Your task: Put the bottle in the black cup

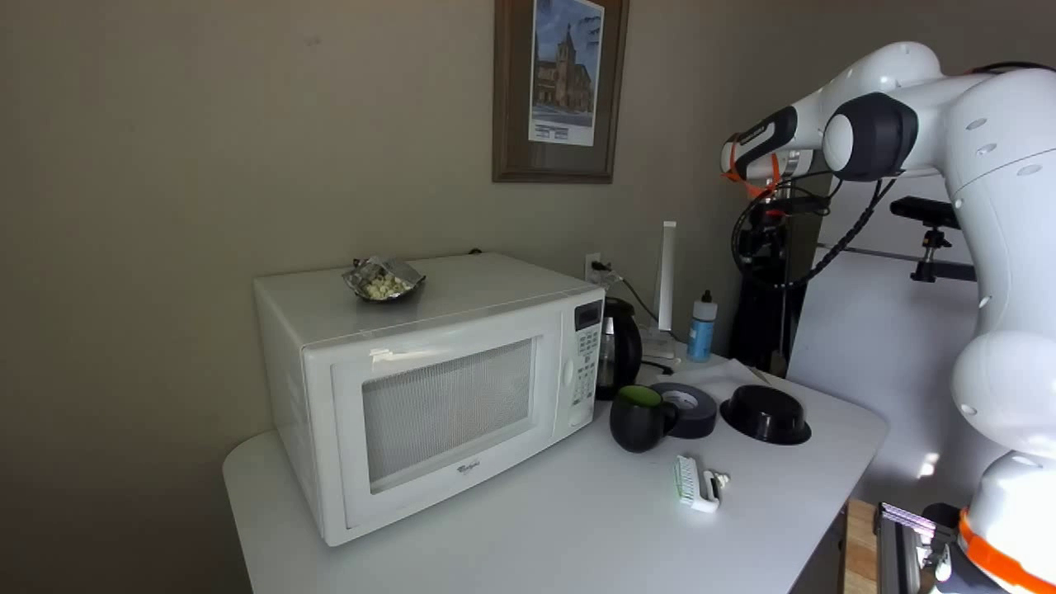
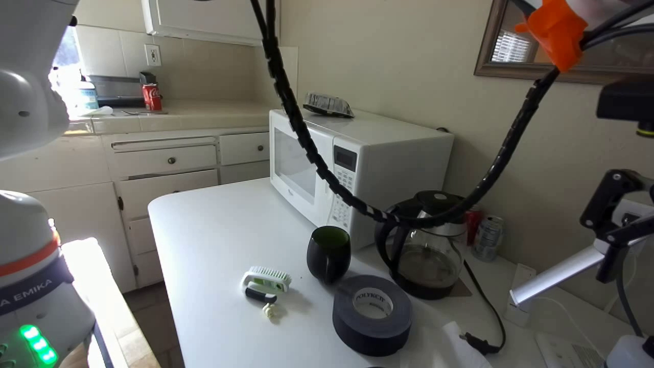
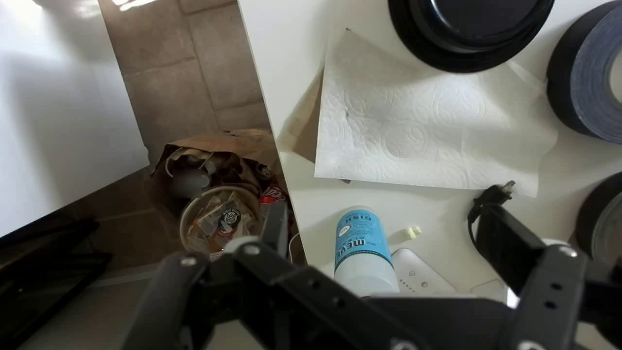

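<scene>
The gripper [image 3: 387, 223] has its jaws spread wide in the wrist view. Left of them there, and lower, a paper bag [image 3: 221, 140] stands on the floor [image 3: 165, 90]. Next, in the gap between the jaws, comes the bottle [image 3: 365, 248], standing on the table [image 3: 311, 194] beneath them, nearer the left jaw than the right. A popcorn bit [image 3: 412, 233] lies just right of it, between the jaws. Ahead of the jaws lies a paper towel [image 3: 403, 121], with the dish [image 3: 471, 34], rim down, at its far edge. The plug [image 3: 492, 196] is just ahead of the right jaw, and the tape [image 3: 590, 80] lies farther right and ahead.

In an exterior view, the microwave [image 1: 445, 404] stands leftmost, well apart from the jaws and lower, a popcorn bag [image 1: 404, 271] on its top. The kettle [image 1: 625, 346] follows, then the cup [image 1: 637, 427], upright on the table, below the jaws and well to their left. Farther right, the bottle stands upright, apart from the cup, lower than the jaws and to their left.
</scene>
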